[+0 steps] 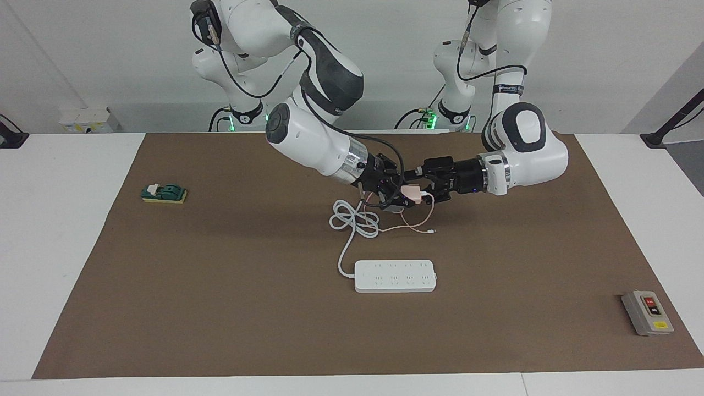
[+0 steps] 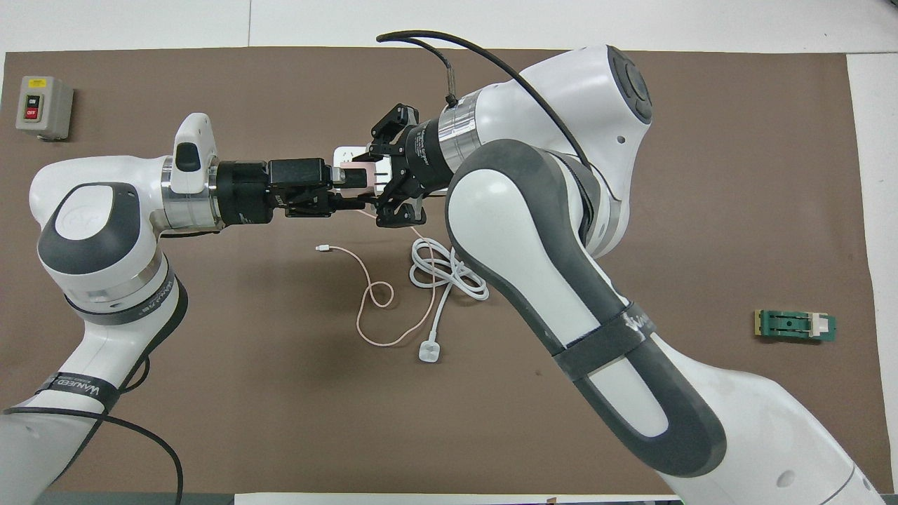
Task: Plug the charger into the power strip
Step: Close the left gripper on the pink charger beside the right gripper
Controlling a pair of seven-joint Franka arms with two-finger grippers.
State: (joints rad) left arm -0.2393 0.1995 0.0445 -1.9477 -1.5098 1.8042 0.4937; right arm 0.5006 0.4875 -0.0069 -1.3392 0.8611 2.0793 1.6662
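Observation:
The pale-pink charger (image 1: pixel 413 193) hangs above the mat between the two hands, over the coiled cords. My right gripper (image 1: pixel 400 198) is shut on it. My left gripper (image 1: pixel 422 190) is open, one finger on each side of the charger's free end. From overhead the charger (image 2: pixel 356 175) sits between the left gripper (image 2: pixel 345 191) and the right gripper (image 2: pixel 379 179). Its thin pink cable (image 1: pixel 419 226) trails down onto the mat. The power strip (image 1: pixel 395 275) lies flat, farther from the robots than the hands. Overhead, only a corner of the power strip (image 2: pixel 344 151) shows.
The strip's thick white cord (image 1: pixel 355 220) lies coiled under the hands, ending in a small white plug (image 2: pixel 429 351). A grey button box (image 1: pixel 647 312) stands toward the left arm's end. A green block (image 1: pixel 164 193) lies toward the right arm's end.

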